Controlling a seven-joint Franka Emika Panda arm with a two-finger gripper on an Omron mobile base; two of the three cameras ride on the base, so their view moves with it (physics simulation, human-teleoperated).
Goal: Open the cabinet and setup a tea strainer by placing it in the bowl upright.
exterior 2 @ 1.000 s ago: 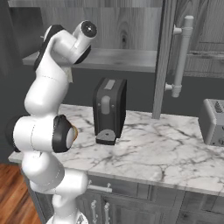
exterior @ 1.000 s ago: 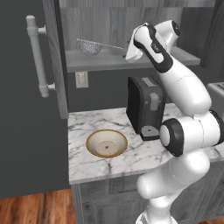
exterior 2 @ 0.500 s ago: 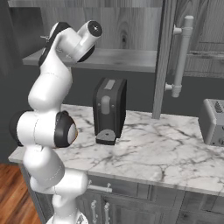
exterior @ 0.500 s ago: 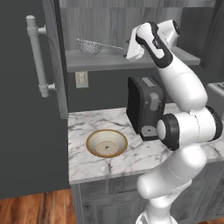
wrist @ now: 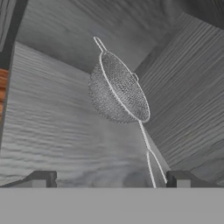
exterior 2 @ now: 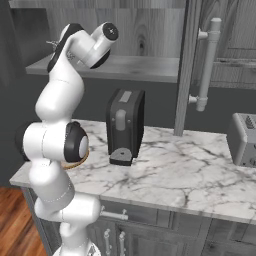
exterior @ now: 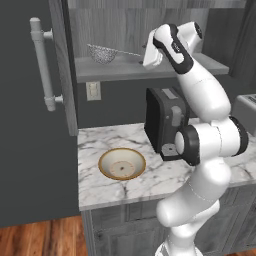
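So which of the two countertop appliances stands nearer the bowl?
The black coffee machine, just right of the bowl; the grey toaster sits at the counter's far right.

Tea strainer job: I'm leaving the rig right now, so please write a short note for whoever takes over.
Gripper: open, holding nothing, up at the cabinet shelf and pointed at the strainer, whose wire handle runs toward the fingertips.
Cabinet: doors already open.
Tea strainer: on the shelf, not yet gripped.
Bowl: on the marble counter below, left of the black coffee machine, nothing in it.
Done: cabinet opened, arm brought up to the strainer.
Left: grasp the strainer, carry it down, set it upright in the bowl.
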